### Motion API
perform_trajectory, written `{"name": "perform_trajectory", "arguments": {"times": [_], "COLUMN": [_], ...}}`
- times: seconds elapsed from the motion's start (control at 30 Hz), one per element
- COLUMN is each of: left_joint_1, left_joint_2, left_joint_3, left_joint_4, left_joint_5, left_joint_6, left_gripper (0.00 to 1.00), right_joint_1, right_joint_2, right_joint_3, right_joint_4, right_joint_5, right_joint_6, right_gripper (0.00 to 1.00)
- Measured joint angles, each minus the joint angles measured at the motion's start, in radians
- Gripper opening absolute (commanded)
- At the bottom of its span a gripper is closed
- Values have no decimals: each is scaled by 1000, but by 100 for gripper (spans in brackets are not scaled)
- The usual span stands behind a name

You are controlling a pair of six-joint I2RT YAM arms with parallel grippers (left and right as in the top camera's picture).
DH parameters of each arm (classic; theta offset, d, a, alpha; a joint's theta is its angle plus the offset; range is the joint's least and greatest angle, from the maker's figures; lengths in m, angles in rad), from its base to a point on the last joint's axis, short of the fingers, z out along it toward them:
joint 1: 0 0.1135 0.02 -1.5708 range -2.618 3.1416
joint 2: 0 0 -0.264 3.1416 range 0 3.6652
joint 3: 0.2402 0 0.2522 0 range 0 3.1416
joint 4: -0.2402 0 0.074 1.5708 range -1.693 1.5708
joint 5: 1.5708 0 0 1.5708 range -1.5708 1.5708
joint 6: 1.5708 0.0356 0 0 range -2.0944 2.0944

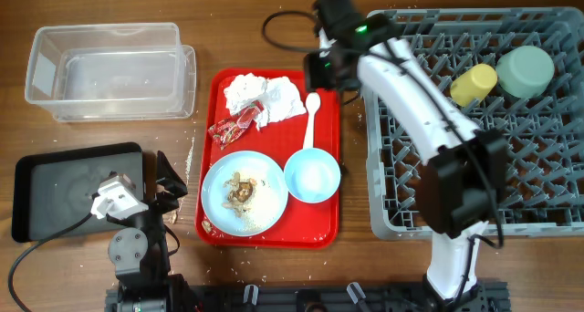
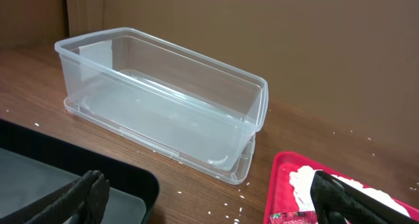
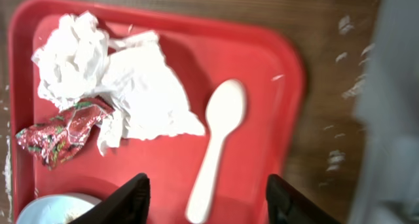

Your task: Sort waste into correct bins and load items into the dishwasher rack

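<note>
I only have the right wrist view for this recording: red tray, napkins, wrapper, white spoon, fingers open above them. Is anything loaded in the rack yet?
Observer: Yes. Overhead, a yellow-green cup and a pale green bowl sit in the far right corner of the dishwasher rack.
Operator: A plate edge shows at the bottom of my frame. Is it clean?
Observer: No. The light blue plate carries brownish food scraps with rice.
Operator: Where is the left arm?
Observer: The left gripper is open, between the black tray and the red tray. Its camera faces the clear tub, which holds nothing visible.
</note>
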Motion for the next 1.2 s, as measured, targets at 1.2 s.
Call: {"name": "perform_trajectory", "arguments": {"times": [1.2], "left_joint_1": [0], "left_joint_2": [0], "left_joint_3": [0], "left_joint_4": [-22], "left_joint_5": [0], "left_joint_6": [0], "left_gripper": [100], "right_joint_1": [58], "right_joint_2": [35], "right_joint_3": [-355], "right_joint_4": [308], "right_joint_5": [-3], "right_joint_6": [-117], "right_gripper": [31]}}
